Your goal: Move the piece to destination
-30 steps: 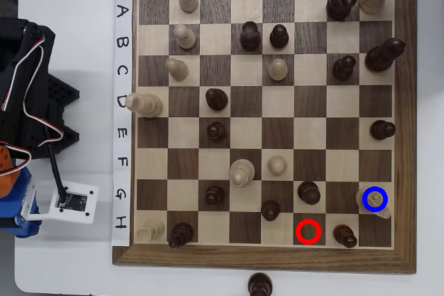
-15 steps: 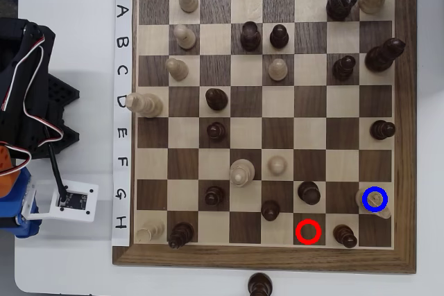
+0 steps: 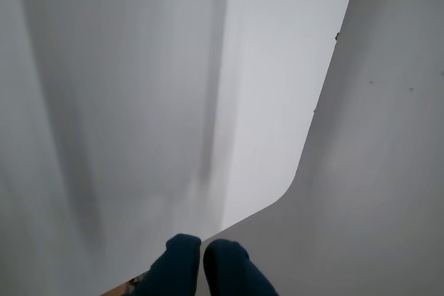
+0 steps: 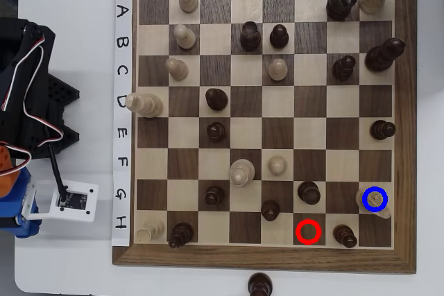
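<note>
**A:** Start at the left of the overhead view. Where's the arm [image 4: 31, 102]?

**B:** Folded up off the board at the left edge, with its wires looped over it. The wrist view shows only the white table [image 3: 139, 102] and its rounded corner. At the bottom of that frame the gripper [image 3: 202, 258] has its two blue fingertips [image 3: 179, 258] pressed together, with nothing between them.

**A:** And on the chessboard [image 4: 404, 136]?

**B:** Going rightward along the bottom rows, the red ring [image 4: 319, 231] marks a dark square with nothing on it. Further right, near the lower right corner, the blue ring [image 4: 383, 199] lies over the destination [image 4: 365, 185], and the piece [image 4: 374, 200] stands on that light square. Its head is inside the ring and its base reaches toward the square's lower right edge.

**A:** So the move looks done?

**B:** I'd judge so. What remains is holding the parked pose cleanly.

**A:** What would doing that well mean?

**B:** Keep the arm well clear of the board, so neither the wires nor the claw can sweep the left column of cream pieces. If the placement needed tidying, I'd come straight down over the head. A dark piece [image 4: 345, 236] stands on the neighbouring square at lower left, and the board's rim is just to the right, so a sideways approach risks a knock.
</note>
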